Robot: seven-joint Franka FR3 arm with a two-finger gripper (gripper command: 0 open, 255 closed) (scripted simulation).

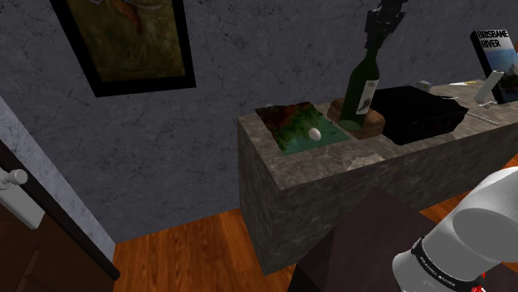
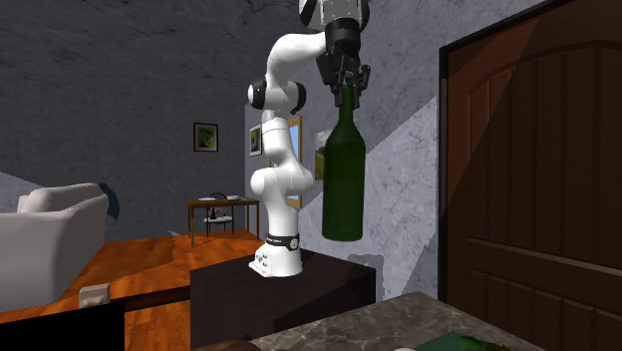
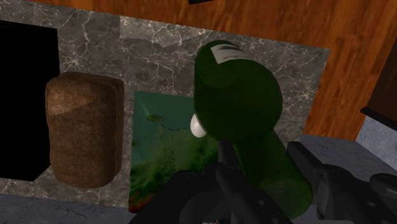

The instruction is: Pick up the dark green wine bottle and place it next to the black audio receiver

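Observation:
The dark green wine bottle (image 1: 363, 87) with a pale label hangs above the stone counter (image 1: 332, 178), slightly tilted. My gripper (image 1: 384, 37) is shut on its neck from above. In the second exterior view the bottle (image 2: 344, 175) dangles in the air under the gripper (image 2: 345, 88). Looking down along the hand, the bottle (image 3: 238, 121) hides part of the counter, and the gripper (image 3: 222, 175) clasps the neck. The black audio receiver (image 1: 419, 112) sits on the counter to the shoulder view's right of the bottle; in the wrist view it (image 3: 25, 102) is left of the loaf.
A brown loaf (image 1: 355, 116) (image 3: 84, 130) lies between the receiver and a green picture mat (image 1: 303, 128) (image 3: 167, 149) bearing a small white ball (image 1: 315, 133) (image 3: 198, 126). A book (image 1: 496, 58) stands at the counter's far right. A wooden door (image 2: 533, 170) is nearby.

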